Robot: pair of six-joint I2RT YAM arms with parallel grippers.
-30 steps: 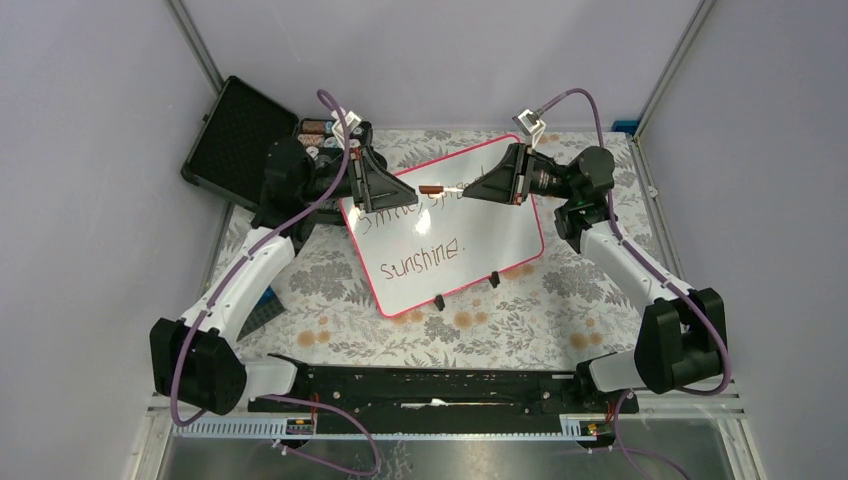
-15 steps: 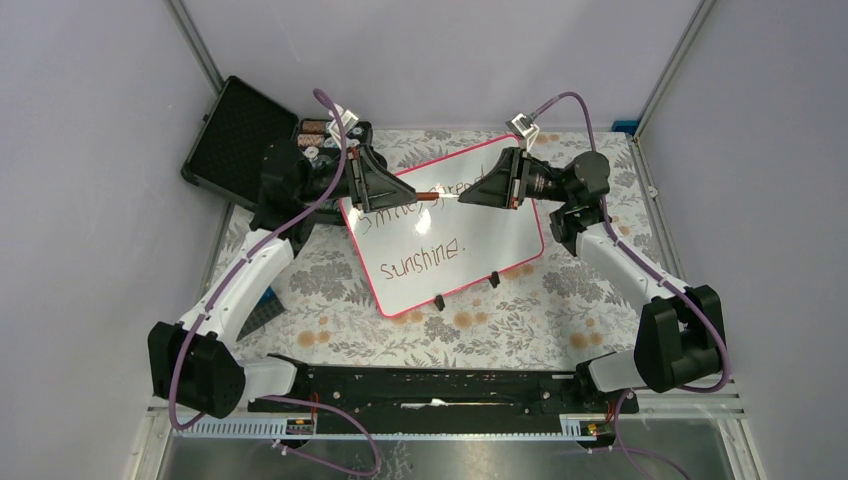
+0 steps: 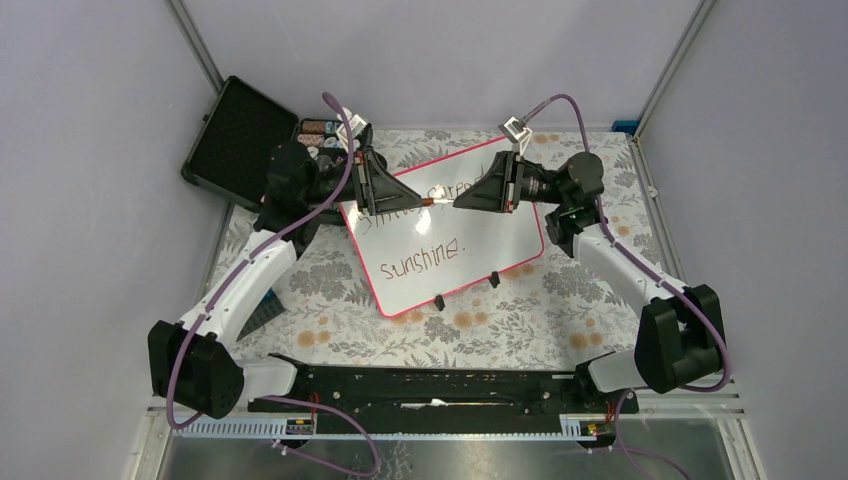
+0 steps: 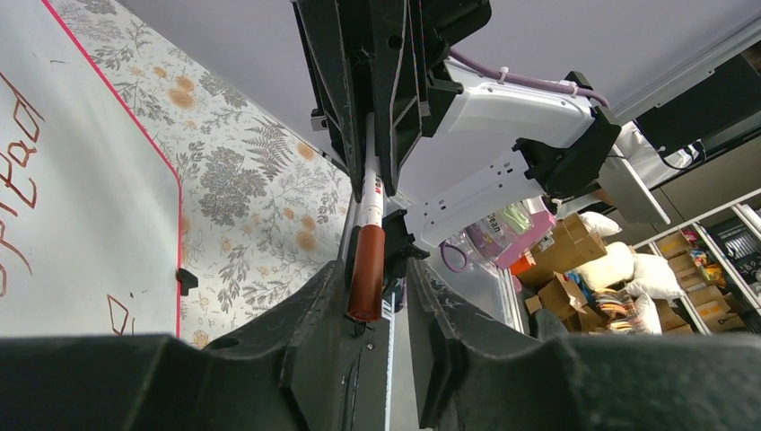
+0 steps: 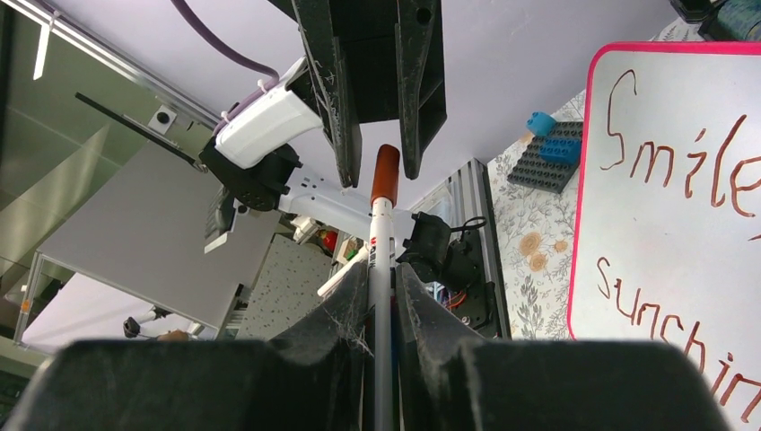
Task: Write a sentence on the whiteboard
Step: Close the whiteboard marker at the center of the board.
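- The whiteboard lies on the floral worktop directly beneath both sets of fingers. Its far-left rim corner sits under the left fingers.
- Bare worktop opens on the near side of the whiteboard. A black case stands close behind the left wrist.
- The board's long axis runs from the left fingers' side to the right fingers' side, with its right end skewed farther away. The sentence follows that line.
- The marker spans between the fingers, roughly level, above the top written line.
- The right fingers clamp the white barrel.
- The left fingers stand narrow around the brown cap, with a gap showing on one side.
- Both arms reach forward, wrists turned inward to face each other.
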